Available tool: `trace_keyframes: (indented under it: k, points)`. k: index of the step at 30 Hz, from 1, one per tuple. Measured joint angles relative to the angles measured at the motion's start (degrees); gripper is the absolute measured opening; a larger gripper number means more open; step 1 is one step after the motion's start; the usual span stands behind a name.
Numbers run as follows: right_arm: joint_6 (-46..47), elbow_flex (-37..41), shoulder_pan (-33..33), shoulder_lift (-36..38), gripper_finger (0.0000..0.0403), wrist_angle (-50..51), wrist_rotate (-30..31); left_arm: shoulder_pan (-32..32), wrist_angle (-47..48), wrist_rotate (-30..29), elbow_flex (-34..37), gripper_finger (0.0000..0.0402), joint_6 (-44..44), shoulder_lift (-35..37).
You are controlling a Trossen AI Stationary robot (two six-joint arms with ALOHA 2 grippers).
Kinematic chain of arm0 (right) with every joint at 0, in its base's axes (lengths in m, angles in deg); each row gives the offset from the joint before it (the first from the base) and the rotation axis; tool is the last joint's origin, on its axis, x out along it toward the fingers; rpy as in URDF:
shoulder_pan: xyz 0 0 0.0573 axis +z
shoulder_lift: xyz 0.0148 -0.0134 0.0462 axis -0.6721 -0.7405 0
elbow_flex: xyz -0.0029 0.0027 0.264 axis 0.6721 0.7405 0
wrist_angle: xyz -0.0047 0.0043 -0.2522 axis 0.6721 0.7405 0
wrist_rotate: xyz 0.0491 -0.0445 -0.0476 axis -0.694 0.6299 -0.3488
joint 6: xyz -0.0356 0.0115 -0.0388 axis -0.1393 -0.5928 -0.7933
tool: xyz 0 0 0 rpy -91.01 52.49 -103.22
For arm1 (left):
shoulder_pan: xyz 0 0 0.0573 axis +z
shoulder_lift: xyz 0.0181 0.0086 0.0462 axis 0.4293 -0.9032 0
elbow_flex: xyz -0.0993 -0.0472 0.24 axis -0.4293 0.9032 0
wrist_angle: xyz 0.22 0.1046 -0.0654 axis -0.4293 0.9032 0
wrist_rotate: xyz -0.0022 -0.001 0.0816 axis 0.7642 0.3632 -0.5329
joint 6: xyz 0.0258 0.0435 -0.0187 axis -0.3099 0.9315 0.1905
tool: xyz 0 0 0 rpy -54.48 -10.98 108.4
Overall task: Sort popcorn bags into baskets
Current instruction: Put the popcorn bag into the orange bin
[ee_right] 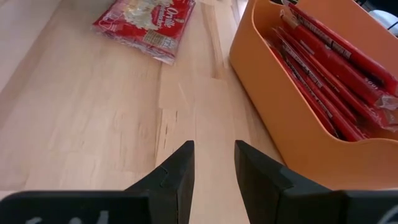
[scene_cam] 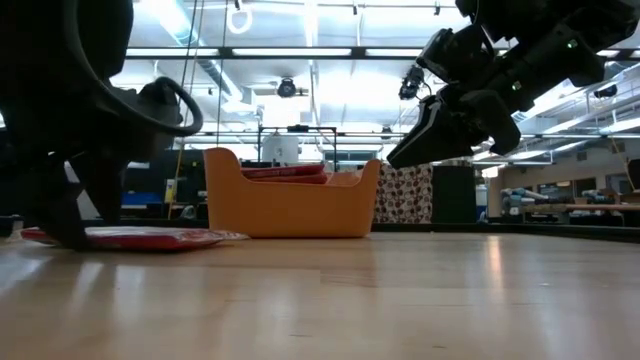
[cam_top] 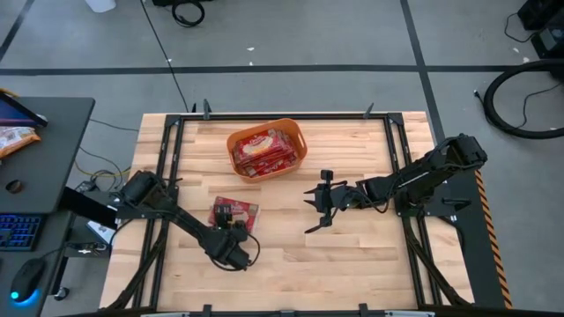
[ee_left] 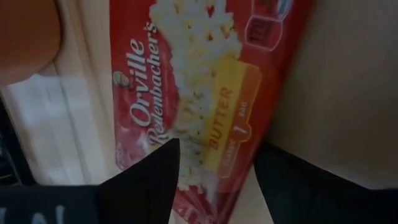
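Dark fingers (ee_left: 149,180) of the left gripper (cam_top: 226,220) are straddling, open, the last loose bag (cam_top: 236,211) lying flat near the basket (cam_top: 295,132) of bags, so closing and lifting seems next, while the right gripper (cam_top: 319,204) is hovering open and empty.

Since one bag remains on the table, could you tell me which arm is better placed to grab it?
Left: the left gripper is right over the popcorn bag; the right gripper hangs empty, farther away.

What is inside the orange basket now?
The orange basket holds several red popcorn bags, stacked roughly flat and overlapping. Their exact number and the basket's floor under them cannot be seen.
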Motion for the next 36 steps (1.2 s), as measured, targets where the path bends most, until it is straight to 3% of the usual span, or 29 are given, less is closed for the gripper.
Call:
trace_keyframes:
  k: [5, 13, 18, 28, 36]
  points:
    - [0.0, 0.0, 0.0, 0.0, 0.0119, -0.2, 0.0, 0.1, -1.1, 1.1, 2.0, 0.0167, 1.2, 0.3]
    - [-0.1, 0.0, 0.0, 0.0, 0.0119, -0.8, -0.2, 1.0, -1.5, 4.2, 0.9, 0.0014, -1.3, 0.3]
    - [-0.1, 0.0, 0.0, 0.0, 0.0119, -0.8, -0.2, 3.6, 0.1, 5.5, -2.9, 0.0009, 1.2, 3.7]
    - [-0.1, 0.0, 0.0, 0.0, 0.0119, -0.8, -1.0, 14.9, -0.1, 4.3, -12.4, 0.0004, 2.5, 18.4]
    - [-0.1, 0.0, 0.0, 0.0, 0.0119, -0.9, -1.0, 24.7, -2.8, -9.7, -18.8, 0.0002, 11.5, 24.1]
